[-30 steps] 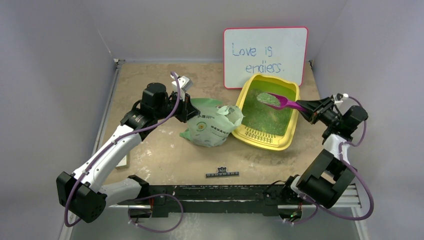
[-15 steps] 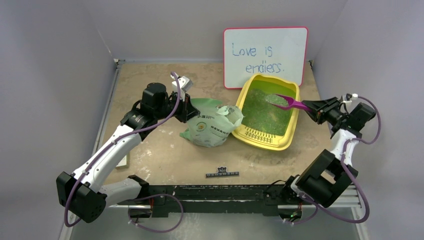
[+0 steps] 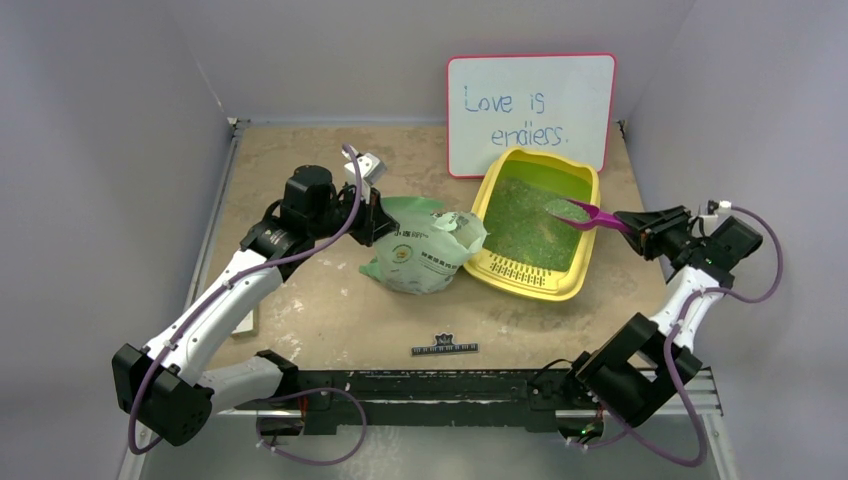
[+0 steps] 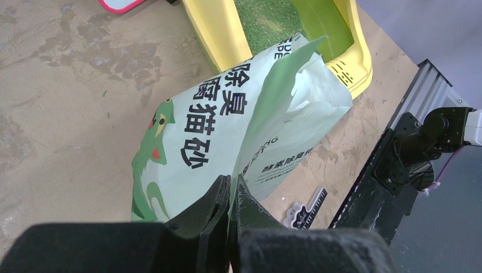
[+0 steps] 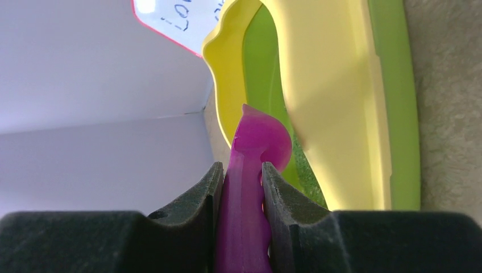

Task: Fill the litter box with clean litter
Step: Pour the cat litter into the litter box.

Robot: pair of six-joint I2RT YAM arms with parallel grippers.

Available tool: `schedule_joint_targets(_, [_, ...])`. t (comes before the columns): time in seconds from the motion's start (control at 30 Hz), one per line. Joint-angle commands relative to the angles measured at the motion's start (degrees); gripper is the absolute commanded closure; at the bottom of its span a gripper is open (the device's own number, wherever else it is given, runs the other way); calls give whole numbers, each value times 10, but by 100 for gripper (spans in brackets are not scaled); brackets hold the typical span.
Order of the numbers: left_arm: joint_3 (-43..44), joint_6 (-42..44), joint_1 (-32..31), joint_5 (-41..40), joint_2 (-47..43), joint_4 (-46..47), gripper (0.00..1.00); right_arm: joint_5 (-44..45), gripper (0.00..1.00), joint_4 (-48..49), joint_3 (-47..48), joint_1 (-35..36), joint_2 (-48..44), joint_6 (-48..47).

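At the right edge of the tabletop (image 3: 330,310), the right pincer (image 3: 632,224) is clamped tight on the handle of the pink scoop (image 3: 585,212). The scoop's round end hangs over the right side of the litter box (image 3: 575,275), just above the rim. Some grains are in the scoop.

The litter box is the yellow tray near the far right corner of the tabletop. It sits just in front of the white board (image 3: 530,110), which leans at the far edge. The end with the slots points toward the near edge. Inside, the green litter (image 3: 525,225) covers most of the floor of the tray in a flat grainy layer. Bare yellow shows only on the walls and by the slots.

Over near the middle of the tabletop, the left pincer (image 3: 378,215) is pressed together on the back edge of the bag (image 3: 425,250). It holds the bag up with its torn mouth facing the litter box and just beside it.

I think most of the job is done, because the box already has lots of litter in it. What may be left is a scoop or two more, maybe some smoothing, and then putting the scoop and bag down.
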Motion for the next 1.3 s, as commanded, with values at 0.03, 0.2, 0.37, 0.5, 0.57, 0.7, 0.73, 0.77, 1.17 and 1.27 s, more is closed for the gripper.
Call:
schedule_joint_targets(0.03, [35,20,-2,4,-16,24,100,60,100,-69,59,-3,-33,-61])
schedule_joint_targets(0.2, [36,29,-2,8,-13,19,100,77,100,-82,63,-7,-48,-65])
schedule_joint_targets(0.37, [34,35,-2,9,-14,17,100,81,100,-69,63,-9,-43,-51])
schedule_joint_targets(0.5, [38,38,-2,10,-12,17,100,88,100,-67,84,-10,-32,-50])
schedule_joint_targets(0.57, [38,39,-2,10,-12,17,100,86,100,-66,93,-10,-26,-50])
schedule_joint_targets(0.7, [35,39,-2,10,-14,16,100,84,100,-65,108,-10,-13,-53])
schedule_joint_targets(0.73, [34,39,-2,9,-14,15,100,86,100,-65,112,-10,-11,-54])
schedule_joint_targets(0.77, [34,39,-2,9,-15,15,100,88,100,-64,115,-10,-7,-56])
schedule_joint_targets(1.17, [28,35,-2,6,-22,16,100,104,100,-103,157,-10,21,-109])
schedule_joint_targets(1.27, [27,33,-2,5,-24,17,100,104,100,-109,140,-10,8,-115])
